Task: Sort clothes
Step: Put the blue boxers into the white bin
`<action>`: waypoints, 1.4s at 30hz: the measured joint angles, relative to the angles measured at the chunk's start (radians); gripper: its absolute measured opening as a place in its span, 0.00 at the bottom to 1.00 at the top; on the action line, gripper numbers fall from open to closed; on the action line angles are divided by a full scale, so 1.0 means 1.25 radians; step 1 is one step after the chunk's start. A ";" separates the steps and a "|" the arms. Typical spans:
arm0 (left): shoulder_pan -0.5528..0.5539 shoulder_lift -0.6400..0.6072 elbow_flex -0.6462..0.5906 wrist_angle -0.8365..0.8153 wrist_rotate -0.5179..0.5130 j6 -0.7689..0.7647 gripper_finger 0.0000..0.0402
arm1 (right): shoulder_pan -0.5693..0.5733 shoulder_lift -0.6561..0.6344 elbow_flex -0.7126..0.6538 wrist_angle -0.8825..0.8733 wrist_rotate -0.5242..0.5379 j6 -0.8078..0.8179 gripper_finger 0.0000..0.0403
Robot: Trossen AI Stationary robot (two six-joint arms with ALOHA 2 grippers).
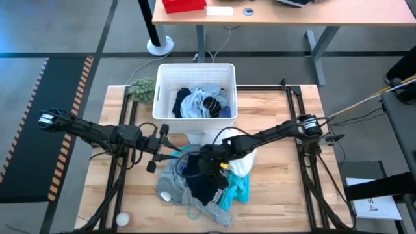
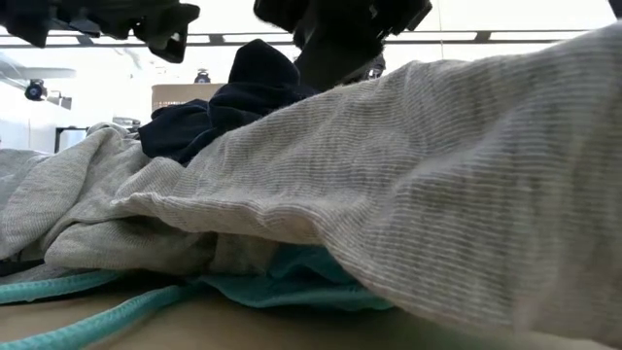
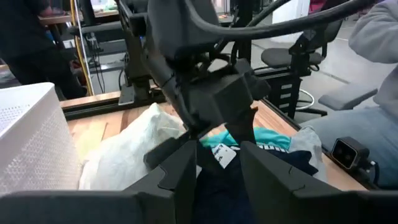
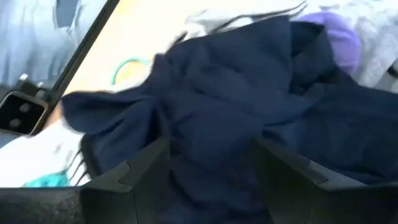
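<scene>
The clothes (image 1: 201, 185) lie heaped near the table's (image 1: 286, 195) front edge, about midway along it: one dark navy top (image 1: 207, 187) uppermost, one white garment (image 1: 246, 162) toward the right, one grey piece (image 1: 174, 181), one teal piece (image 1: 237, 190). More pieces already sit in the one white bin (image 1: 195, 73) at the back edge.

The right gripper (image 1: 209, 162) is down on the navy top, fingers spread around its cloth; whether it grips, I cannot tell. The left gripper (image 1: 170, 153) hovers just beside the pile, parted and empty.

Judged best: pinch one thick fold of navy only, lift straight up so grey and teal drop free.
</scene>
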State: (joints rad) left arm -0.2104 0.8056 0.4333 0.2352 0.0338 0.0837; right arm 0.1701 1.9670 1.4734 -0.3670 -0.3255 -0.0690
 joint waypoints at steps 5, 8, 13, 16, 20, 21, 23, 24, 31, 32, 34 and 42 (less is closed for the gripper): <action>0.000 -0.010 -0.003 -0.005 0.000 0.003 0.28 | -0.006 0.035 0.000 0.029 -0.030 0.017 0.51; 0.001 -0.007 -0.003 -0.003 0.000 0.007 0.28 | -0.006 0.051 0.000 0.034 -0.065 0.020 0.49; 0.000 -0.001 -0.003 -0.010 -0.020 0.007 0.28 | -0.006 0.054 0.005 0.030 -0.075 0.018 0.26; 0.001 0.000 -0.003 -0.007 -0.041 0.007 0.28 | -0.006 0.049 0.005 0.027 -0.071 0.002 0.06; 0.001 -0.002 -0.003 -0.008 -0.042 0.007 0.28 | -0.006 0.017 0.005 -0.001 -0.037 -0.024 0.03; 0.001 -0.002 -0.003 -0.007 -0.042 0.007 0.28 | -0.006 0.004 0.005 -0.012 -0.024 -0.028 0.02; 0.001 -0.005 -0.003 -0.012 -0.042 0.012 0.28 | -0.006 -0.026 0.005 -0.024 0.004 -0.037 0.01; 0.001 -0.005 -0.003 -0.008 -0.042 0.017 0.28 | -0.006 -0.044 0.005 -0.030 0.014 -0.038 0.01; 0.001 -0.011 -0.003 -0.002 -0.043 0.028 0.28 | -0.005 -0.190 0.005 -0.038 0.093 -0.051 0.00; 0.001 -0.012 -0.003 -0.001 -0.043 0.030 0.28 | -0.005 -0.212 0.005 -0.037 0.110 -0.055 0.00; 0.001 -0.013 -0.003 0.004 -0.043 0.034 0.28 | -0.005 -0.257 0.005 -0.036 0.149 -0.061 0.00; 0.001 -0.013 -0.003 0.014 -0.043 0.049 0.28 | -0.006 -0.406 0.005 0.058 0.305 -0.113 0.00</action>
State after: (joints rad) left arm -0.2096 0.7893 0.4290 0.2523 -0.0198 0.1453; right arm 0.1626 1.4592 1.4796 -0.2940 0.0552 -0.2100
